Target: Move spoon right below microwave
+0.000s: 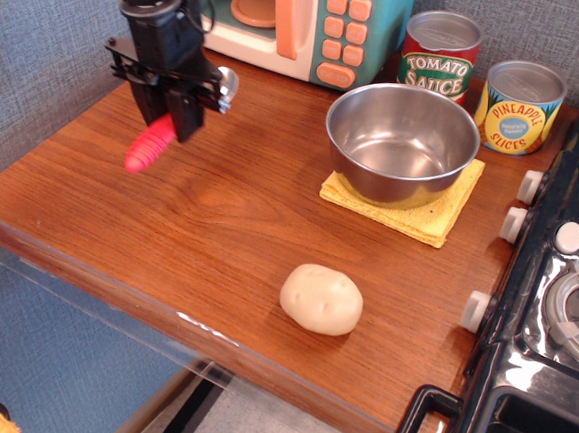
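Note:
My gripper point(180, 116) is shut on the spoon and holds it above the left part of the wooden table. The spoon's red ribbed handle point(150, 144) sticks out down and to the left, and its silver bowl point(225, 83) shows to the right of the fingers. The toy microwave point(285, 21), teal with a cream front, orange handle and orange buttons, stands at the back just behind and to the right of the gripper.
A steel bowl point(402, 142) sits on a yellow cloth point(411, 208) right of centre. A tomato sauce can point(440, 54) and a pineapple can point(519, 106) stand behind it. A potato point(321, 298) lies near the front. A black toy stove point(554, 298) is at the right edge.

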You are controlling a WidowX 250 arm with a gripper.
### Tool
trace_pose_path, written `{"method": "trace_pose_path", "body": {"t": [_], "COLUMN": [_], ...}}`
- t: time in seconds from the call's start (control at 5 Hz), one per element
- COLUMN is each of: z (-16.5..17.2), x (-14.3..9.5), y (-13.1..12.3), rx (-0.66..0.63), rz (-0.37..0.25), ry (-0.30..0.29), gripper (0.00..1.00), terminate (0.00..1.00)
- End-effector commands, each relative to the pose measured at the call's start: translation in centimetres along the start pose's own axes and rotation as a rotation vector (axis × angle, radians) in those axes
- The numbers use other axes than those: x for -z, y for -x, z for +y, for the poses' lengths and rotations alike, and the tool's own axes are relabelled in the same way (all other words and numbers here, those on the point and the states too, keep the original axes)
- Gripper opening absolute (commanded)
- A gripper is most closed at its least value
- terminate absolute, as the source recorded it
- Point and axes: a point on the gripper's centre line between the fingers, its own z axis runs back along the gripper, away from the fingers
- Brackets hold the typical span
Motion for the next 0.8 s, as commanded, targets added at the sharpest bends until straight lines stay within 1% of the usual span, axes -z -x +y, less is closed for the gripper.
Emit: {"method": "trace_pose_path", "body": {"t": [0.0, 0.2, 0.4, 0.6], "z": [5.3, 6.3, 6.3, 6.7], "x": [1.1, 2.0, 3.0, 3.5], "y": [-3.2, -4.5, -6.7, -7.6], "rx": [-0.055, -0.021, 0.072, 0.147], "rz": [-0.001, 0.022, 0.066, 0.080], "ry": [-0.045, -0.057, -0.077, -0.069], "gripper": [0.00, 0.00, 0.00, 0.00], "terminate": [0.00, 0.00, 0.00, 0.00]}}
